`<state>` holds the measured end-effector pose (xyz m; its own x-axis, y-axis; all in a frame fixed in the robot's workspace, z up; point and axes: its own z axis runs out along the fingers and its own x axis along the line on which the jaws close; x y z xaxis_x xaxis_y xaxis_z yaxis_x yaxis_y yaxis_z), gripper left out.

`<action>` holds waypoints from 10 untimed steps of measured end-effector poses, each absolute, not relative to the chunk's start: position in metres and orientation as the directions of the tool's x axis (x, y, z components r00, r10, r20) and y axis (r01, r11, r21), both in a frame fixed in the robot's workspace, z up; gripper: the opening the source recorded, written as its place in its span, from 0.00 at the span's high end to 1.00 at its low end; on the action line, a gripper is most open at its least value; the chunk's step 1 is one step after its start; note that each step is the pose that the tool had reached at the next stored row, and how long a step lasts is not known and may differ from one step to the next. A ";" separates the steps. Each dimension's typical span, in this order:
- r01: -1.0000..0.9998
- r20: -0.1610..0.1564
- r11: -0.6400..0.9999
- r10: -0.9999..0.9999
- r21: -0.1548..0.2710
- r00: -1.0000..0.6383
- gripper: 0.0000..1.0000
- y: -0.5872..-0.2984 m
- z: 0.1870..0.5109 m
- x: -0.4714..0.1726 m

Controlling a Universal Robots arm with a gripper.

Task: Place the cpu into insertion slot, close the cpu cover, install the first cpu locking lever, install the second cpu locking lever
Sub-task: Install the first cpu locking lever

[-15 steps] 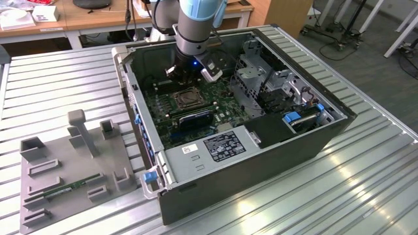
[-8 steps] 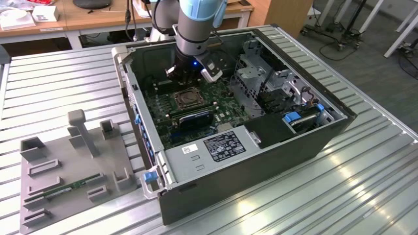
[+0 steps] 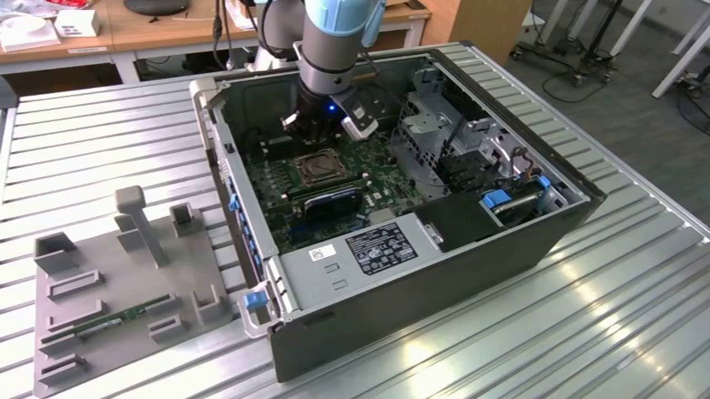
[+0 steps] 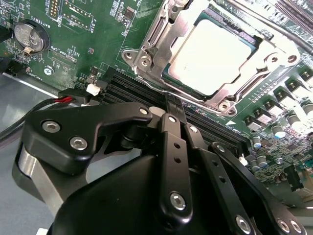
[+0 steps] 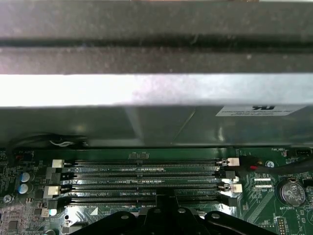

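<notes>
Pincer (image 4: 171, 103) is pinched shut, empty, at the memory slots (image 5: 146, 178) beside the insertion slot (image 3: 318, 169); the cpu (image 4: 208, 56) sits under the lowered cpu cover (image 4: 159, 36).

Ribbed grey metal counter (image 3: 621, 316) with bright light glare on its slats; tan wooden desks (image 3: 145, 33) behind it; grey carpeted floor (image 3: 621, 116) at the exterior view's right, bearing dark wheeled stands (image 3: 577, 66).

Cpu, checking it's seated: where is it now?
In the second wrist view, the cpu lies framed by the cpu cover, beside the black memory slots.
</notes>
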<state>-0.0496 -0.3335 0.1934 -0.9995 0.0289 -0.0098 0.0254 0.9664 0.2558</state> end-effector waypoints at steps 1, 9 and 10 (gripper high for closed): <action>0.025 -0.010 0.966 0.029 0.256 -1.000 0.89 -0.333 0.193 -0.050; 0.025 -0.010 0.967 0.029 0.255 -1.000 0.89 -0.334 0.191 -0.050; 0.025 -0.010 0.967 0.029 0.255 -1.000 0.89 -0.334 0.191 -0.050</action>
